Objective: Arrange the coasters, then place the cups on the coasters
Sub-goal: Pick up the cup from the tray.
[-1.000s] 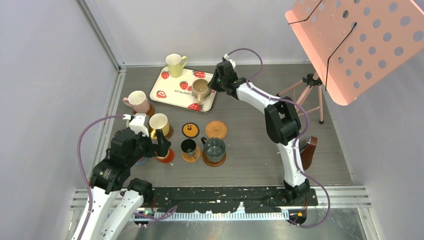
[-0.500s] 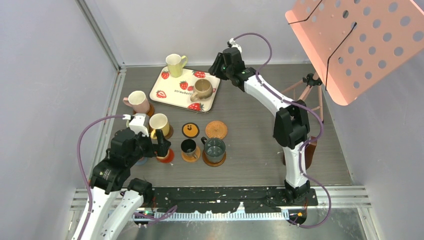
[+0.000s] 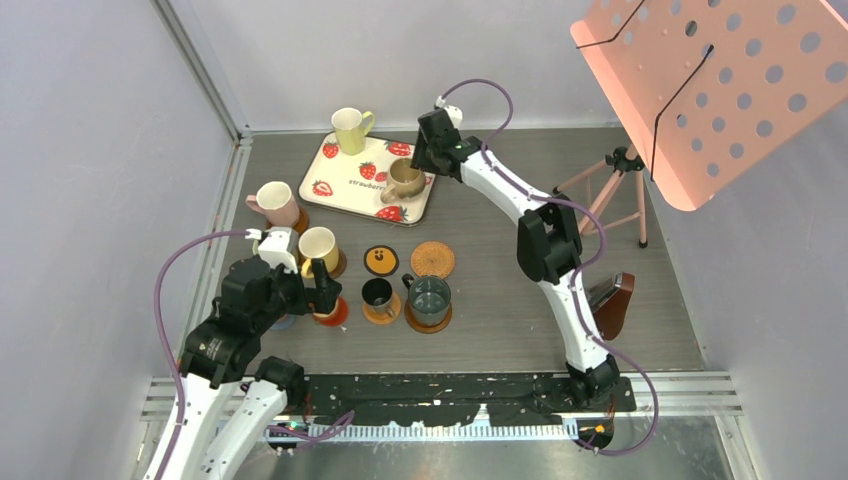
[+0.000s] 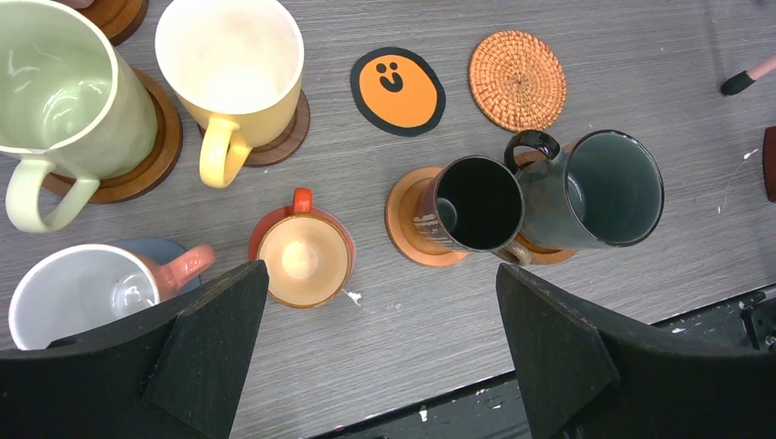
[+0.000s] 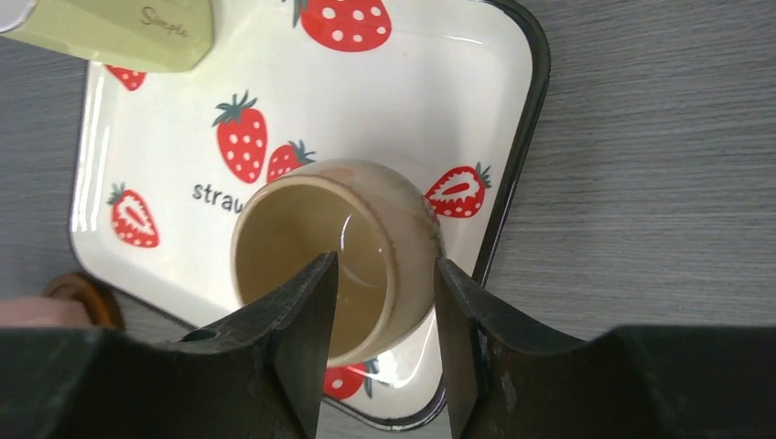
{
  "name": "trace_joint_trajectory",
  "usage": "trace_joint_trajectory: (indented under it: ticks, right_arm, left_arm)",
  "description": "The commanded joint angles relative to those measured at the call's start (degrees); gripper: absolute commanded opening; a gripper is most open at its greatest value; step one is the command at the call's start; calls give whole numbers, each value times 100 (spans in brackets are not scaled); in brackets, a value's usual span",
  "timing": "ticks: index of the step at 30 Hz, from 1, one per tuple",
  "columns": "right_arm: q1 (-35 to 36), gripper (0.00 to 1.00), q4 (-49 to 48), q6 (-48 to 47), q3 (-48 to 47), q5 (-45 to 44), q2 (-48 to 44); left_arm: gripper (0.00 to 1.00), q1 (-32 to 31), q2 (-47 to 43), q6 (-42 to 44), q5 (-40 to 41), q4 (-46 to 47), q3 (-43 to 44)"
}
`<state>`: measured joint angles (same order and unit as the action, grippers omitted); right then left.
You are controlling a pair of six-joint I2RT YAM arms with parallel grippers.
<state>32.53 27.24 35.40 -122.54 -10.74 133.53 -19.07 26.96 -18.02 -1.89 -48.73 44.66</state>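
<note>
Reopening the right gripper (image 5: 384, 261) from near-closed, I hold its fingers spread astride the wall of the tan cup (image 5: 302, 229), which stands on the strawberry tray (image 5: 439, 91); I judge a fresh grasp comes next.

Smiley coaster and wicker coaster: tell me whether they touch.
Apart. The left wrist view shows a strip of bare table between the smiley coaster and the wicker coaster.

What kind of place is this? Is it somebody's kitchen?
Probably a robot lab, not a kitchen: a left arm and a right arm are mounted on a grey table, plain walls box it in, and a tripod stands on it.
</note>
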Motion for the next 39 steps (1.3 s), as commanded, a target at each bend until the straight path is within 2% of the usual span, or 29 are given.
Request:
trace_joint_trajectory:
  ticks: [1,8,13,21,25,32,36,38,39]
  right_arm:
    - [124,50,574,-207,-832,-538,362]
    - [139,44,494,-112,-935,-524,655]
    - [131,30,279,-73,-984,-365,626]
    - [21,6,-429,209,-358,-114,-119]
    - [-21,5,-664,-18,-268,103,-582]
    - [-125,5,-923,-2042,194,582,-1359]
    - [-227,5,-1252,-3286,996,1624,-2070]
    - [-242,5,-1346,-4361,1399,2137,-2357]
    - [-244,5,-1398,-4609,1685,2410,-2450]
  left_arm:
    - [99,-9,-42,-52,65,89,-19]
    - [99,-9,-28,-52,78,87,-19]
    - [99,-9,-32,-52,96,83,-19]
    - [99,-9,-55,-52,99,83,-19]
    - [99,-9,-101,-52,101,90,-19]
    - [99,-9,-189,-44,85,108,-28]
    - [99,-9,-208,-35,68,109,-28]
    - [99,-9,-217,-35,61,109,-28]
    - [99,-9,-217,-35,52,109,-28]
